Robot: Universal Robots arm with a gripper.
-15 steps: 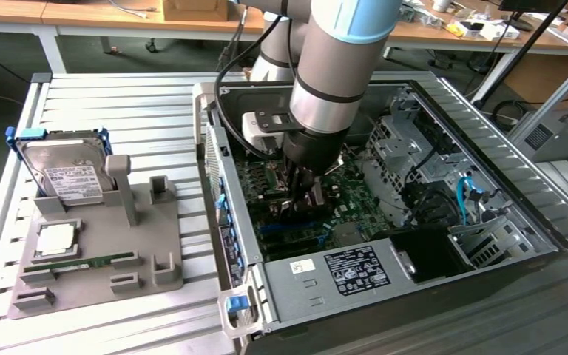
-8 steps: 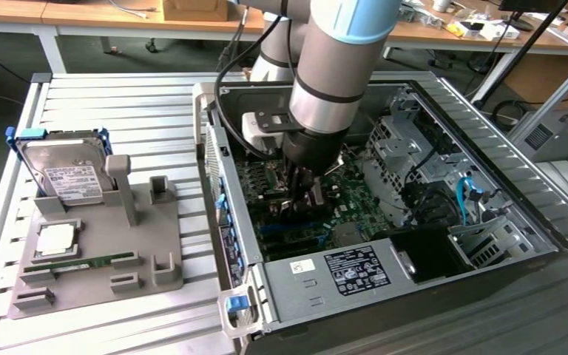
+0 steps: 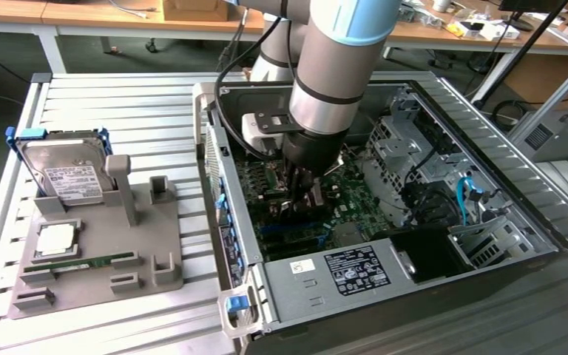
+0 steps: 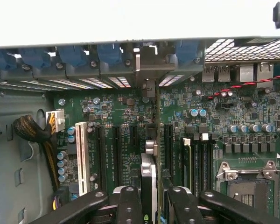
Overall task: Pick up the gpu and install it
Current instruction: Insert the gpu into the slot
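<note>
We see the open computer case (image 3: 383, 244) on the slatted table (image 3: 116, 96), beside a grey tray (image 3: 116, 251) carrying a hard drive (image 3: 62, 177). Inside, the gripper (image 4: 151, 205) clasps the thin graphics card (image 4: 149, 154) edge-on over the green motherboard (image 4: 233, 126); its lower edge is hidden.

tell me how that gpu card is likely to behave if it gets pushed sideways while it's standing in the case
The gpu, a thin board standing on edge over the motherboard, is probably stiff along its length but would likely tilt or flex sideways. It looks light. The pincer straddling its near end suggests a narrow hold, so it might twist.
</note>
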